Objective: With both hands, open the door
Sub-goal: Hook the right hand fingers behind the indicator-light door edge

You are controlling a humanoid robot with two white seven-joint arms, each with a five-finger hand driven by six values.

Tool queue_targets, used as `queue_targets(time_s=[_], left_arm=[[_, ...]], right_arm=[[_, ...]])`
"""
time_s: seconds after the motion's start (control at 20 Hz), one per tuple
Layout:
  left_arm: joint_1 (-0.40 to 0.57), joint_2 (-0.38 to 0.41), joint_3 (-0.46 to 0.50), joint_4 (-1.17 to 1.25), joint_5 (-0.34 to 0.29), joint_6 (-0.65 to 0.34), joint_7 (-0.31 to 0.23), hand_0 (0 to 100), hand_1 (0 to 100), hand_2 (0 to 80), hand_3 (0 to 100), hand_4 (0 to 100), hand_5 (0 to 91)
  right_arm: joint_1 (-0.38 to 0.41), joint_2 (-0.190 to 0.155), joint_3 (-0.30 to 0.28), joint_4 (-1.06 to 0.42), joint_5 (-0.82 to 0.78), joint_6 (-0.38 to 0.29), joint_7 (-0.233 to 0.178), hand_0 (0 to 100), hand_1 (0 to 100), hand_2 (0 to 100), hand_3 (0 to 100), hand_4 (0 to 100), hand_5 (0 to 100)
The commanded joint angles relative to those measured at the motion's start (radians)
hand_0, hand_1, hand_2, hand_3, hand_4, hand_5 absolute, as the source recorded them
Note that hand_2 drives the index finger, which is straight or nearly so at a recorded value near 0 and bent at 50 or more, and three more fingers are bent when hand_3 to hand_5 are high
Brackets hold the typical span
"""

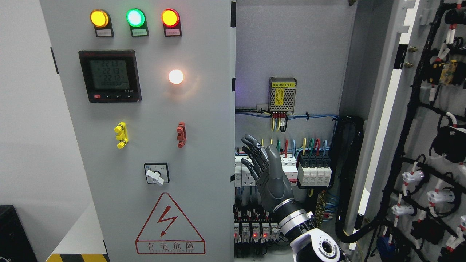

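Reaching up inside the cabinet, the right hand [267, 169] had its fingers loosely spread, holding nothing, with the left door's [153, 127] vertical edge just to its left.

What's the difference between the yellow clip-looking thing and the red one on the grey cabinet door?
The yellow handle sits left on the closed door; the red handle sits further right, nearer the door's edge. The yellow one is bright and tilts a little; the red one is darker and stands straighter. Both are small upright plastic pieces with knobbly ridges, mounted at similar height below the meter. The robot hand touches neither.
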Motion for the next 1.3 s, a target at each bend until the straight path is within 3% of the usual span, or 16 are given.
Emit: queue_targets(time_s=[0.0, 0.15, 0.4, 0.6, 1.25], left_arm=[[-0.003, -0.003, -0.002, -0.006, 0.003, -0.009, -0.001, 0, 0, 0.0, 0, 0, 0.0], [-0.005, -0.003, -0.002, -0.006, 0.003, -0.009, -0.001, 0, 0, 0.0, 0, 0, 0.0], [-0.005, -0.003, -0.002, -0.006, 0.003, -0.009, -0.001, 0, 0, 0.0, 0, 0, 0.0], [-0.005, -0.003, -0.002, -0.006, 0.003, -0.009, -0.001, 0, 0, 0.0, 0, 0, 0.0], [-0.005, -0.003, -0.002, -0.006, 0.003, -0.009, -0.001, 0, 0, 0.0, 0, 0, 0.0]], right_arm=[[-0.014, -0.057, -0.012, 0.015, -0.073, 0.008, 0.031, 0, 0, 0, 0, 0, 0], [-0.030, -0.061, -0.019, 0.026, -0.073, 0.054, 0.110, 0, 0, 0, 0, 0, 0], [-0.080, -0.059, -0.034, 0.076, -0.079, 0.067, 0.146, 0, 0, 0, 0, 0, 0], [-0.090, -0.058, -0.034, 0.092, -0.077, 0.070, 0.261, 0, 0, 0, 0, 0, 0], [-0.119, -0.055, -0.077, 0.178, -0.081, 0.090, 0.267, 0, 0, 0, 0, 0, 0]])
